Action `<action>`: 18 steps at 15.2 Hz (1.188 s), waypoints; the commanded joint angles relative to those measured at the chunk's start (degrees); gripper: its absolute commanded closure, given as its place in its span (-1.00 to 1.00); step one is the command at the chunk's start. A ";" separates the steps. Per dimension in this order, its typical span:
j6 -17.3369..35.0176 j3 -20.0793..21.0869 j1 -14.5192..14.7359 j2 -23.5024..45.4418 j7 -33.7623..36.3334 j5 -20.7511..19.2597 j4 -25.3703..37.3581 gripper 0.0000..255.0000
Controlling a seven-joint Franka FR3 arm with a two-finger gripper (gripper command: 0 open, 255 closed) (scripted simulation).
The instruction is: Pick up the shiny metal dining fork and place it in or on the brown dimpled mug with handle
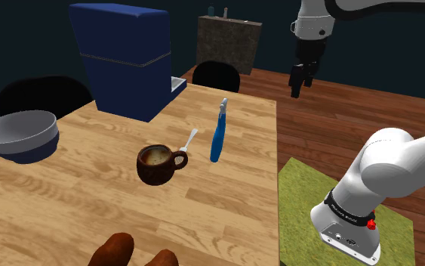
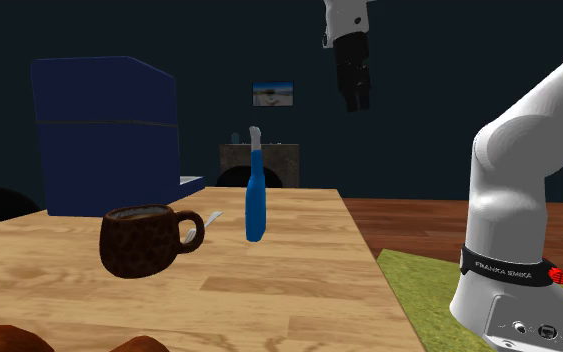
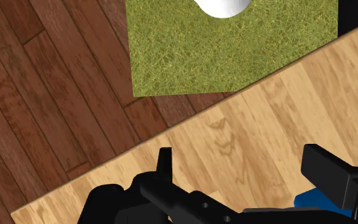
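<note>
A silver fork (image 1: 191, 140) lies flat on the wooden table (image 1: 226, 196), just behind the handle of the brown dimpled mug (image 1: 158, 164). In the second exterior view the fork (image 2: 198, 226) peeks out behind the mug (image 2: 143, 240). My black gripper (image 1: 302, 83) hangs high in the air, well above table height and off toward the table's edge nearest the stand, far from both. From the second exterior view the gripper (image 2: 355, 98) is up above the blue tool. In the wrist view the fingers (image 3: 165, 163) stand apart with nothing between them; the gripper (image 3: 244, 168) looks down on the table's edge.
A blue long-handled tool (image 1: 218, 134) stands right of the fork. A big blue machine (image 1: 122, 57) stands at the back, a grey bowl (image 1: 18, 134) at the shoulder view's left, brown lumps (image 1: 112, 249) at the front edge. A green mat (image 3: 222, 51) covers the floor by the stand.
</note>
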 commanded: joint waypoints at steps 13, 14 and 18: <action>19.13 14.66 -1.74 10.47 30.92 10.15 -4.96 -1.00; 20.85 15.89 -2.07 12.08 33.48 10.48 -4.69 -1.00; 27.50 20.66 -3.76 19.43 43.93 10.55 -2.57 -1.00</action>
